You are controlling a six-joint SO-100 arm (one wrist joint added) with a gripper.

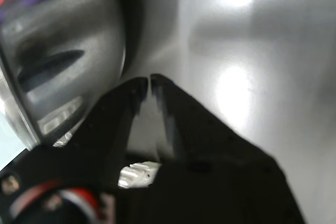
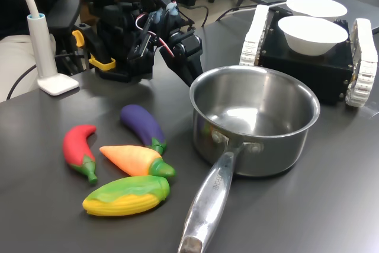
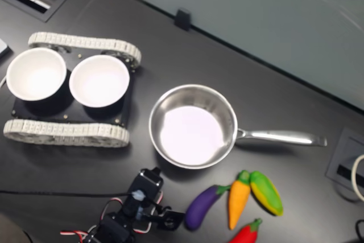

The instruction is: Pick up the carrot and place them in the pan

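Right now the gripper (image 1: 149,80) is hanging low over the dark table (image 2: 308,205), its two black fingers (image 1: 173,114) meeting at the tips and gripping nothing. In the wrist view it is sitting just beside the pan's (image 1: 63,61) curved steel wall, apart from it. In the first exterior view the gripper (image 2: 190,75) is pointing down behind the pan (image 2: 254,122), near the rim on the first exterior view's left.

The carrot (image 2: 135,159) is lying on the table well apart from the gripper, nearer the camera in the first exterior view, its green end touching the corn (image 2: 126,196). The eggplant (image 2: 143,125) is lying between the carrot and the gripper, and the chili (image 2: 80,149) is resting further to the first exterior view's left. In the second exterior view the carrot (image 3: 238,198) is lying between the eggplant (image 3: 202,206) and the corn (image 3: 266,193), below the pan's handle (image 3: 281,138), with the gripper (image 3: 170,219) just beside the eggplant's rounded end. The pan is standing empty. Two white bowls (image 2: 312,34) are sitting on a black tracked base (image 2: 308,66) beyond the pan.
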